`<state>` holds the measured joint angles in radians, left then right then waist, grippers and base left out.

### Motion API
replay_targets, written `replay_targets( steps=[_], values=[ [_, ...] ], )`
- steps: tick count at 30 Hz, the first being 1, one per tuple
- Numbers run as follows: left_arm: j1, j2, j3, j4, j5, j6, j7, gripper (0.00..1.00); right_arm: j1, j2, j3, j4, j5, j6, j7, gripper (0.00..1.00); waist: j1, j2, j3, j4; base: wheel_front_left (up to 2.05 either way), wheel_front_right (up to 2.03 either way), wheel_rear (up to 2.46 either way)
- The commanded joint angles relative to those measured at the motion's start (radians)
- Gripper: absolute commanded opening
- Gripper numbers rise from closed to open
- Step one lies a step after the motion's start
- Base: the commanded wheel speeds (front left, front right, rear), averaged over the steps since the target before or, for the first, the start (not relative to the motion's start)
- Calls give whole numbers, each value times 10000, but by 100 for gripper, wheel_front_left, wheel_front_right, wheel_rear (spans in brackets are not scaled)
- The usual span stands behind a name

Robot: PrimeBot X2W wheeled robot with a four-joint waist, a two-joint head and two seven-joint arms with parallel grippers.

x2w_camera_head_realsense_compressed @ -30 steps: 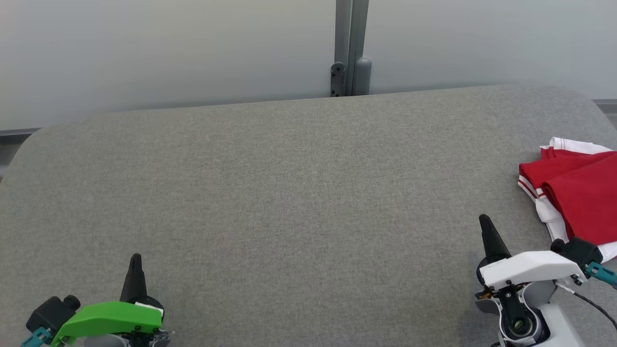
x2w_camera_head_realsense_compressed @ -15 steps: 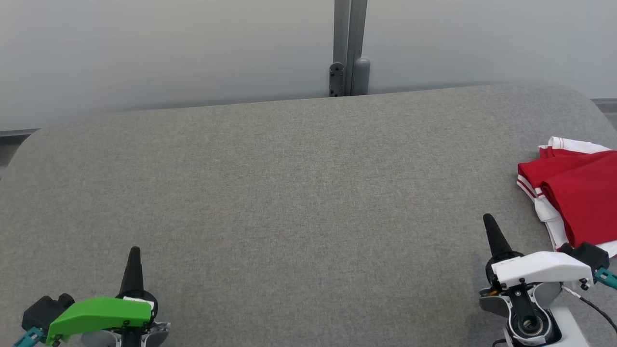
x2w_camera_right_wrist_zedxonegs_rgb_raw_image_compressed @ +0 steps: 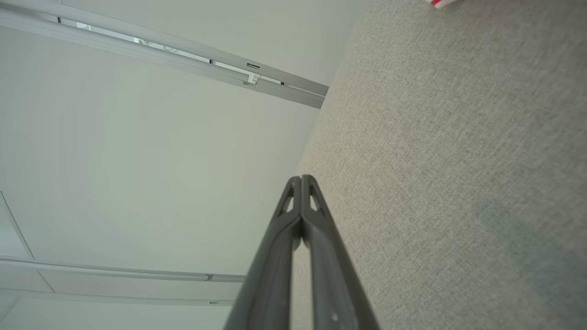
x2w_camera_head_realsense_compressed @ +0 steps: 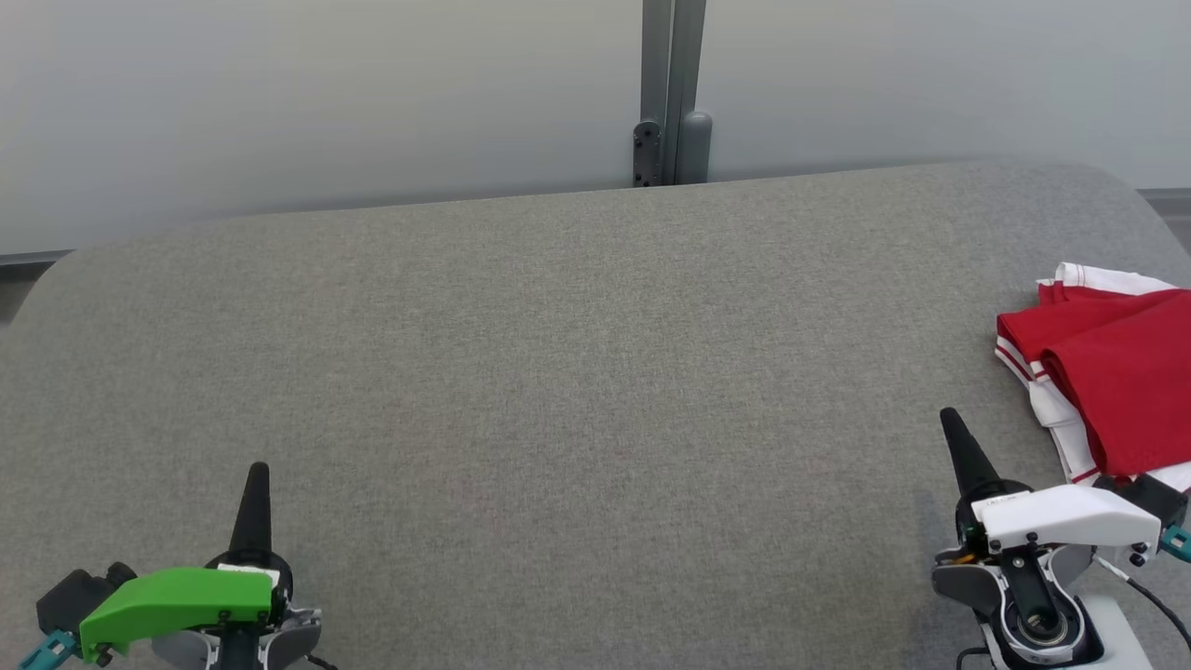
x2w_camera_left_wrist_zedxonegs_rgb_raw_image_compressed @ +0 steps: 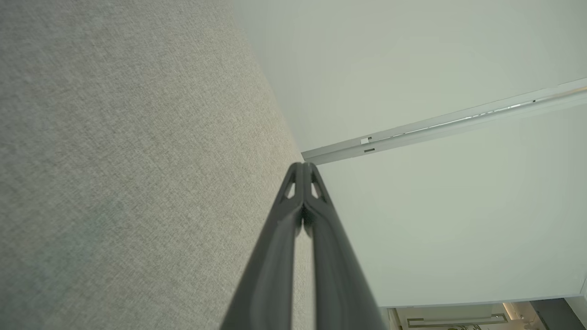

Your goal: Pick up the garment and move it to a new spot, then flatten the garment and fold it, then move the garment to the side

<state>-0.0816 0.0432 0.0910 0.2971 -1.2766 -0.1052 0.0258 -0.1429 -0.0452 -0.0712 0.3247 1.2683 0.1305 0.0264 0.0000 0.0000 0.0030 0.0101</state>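
The garment (x2w_camera_head_realsense_compressed: 1107,372) lay on the table (x2w_camera_head_realsense_compressed: 558,372) at its right edge. The left gripper (x2w_camera_head_realsense_compressed: 258,473) stood over the near left, and the right gripper (x2w_camera_head_realsense_compressed: 950,418) over the near right, just left of the garment. A post (x2w_camera_head_realsense_compressed: 672,93) rose behind the table's middle.

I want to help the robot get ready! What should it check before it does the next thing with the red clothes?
1. Left gripper shut, holding nothing: ok.
2. Right gripper shut, holding nothing: ok.
3. Red garment lying on the table, at its right side: ok.
4. Right gripper's fingers apart from the garment, just left of it: ok.
5. Whole garment neatly folded: cannot tell, its right part runs off the head view.
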Motion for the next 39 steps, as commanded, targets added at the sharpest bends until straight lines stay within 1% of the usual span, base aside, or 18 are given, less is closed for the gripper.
replay_targets(
  steps=[1,18,39],
  values=[
    [-223,82,44,-116,-286,-47,72,0,72,-59,-48,-162,259,5,87,0,0,0,0,-3,0,0,0],
    [-276,92,141,-310,-1652,-159,446,0,207,-66,-232,-468,1690,5,450,0,0,0,0,-42,0,0,0],
    [-333,100,234,-513,-3137,-275,840,0,372,-71,-418,-784,3174,4,840,0,0,0,1,-89,0,0,0]
  ],
)
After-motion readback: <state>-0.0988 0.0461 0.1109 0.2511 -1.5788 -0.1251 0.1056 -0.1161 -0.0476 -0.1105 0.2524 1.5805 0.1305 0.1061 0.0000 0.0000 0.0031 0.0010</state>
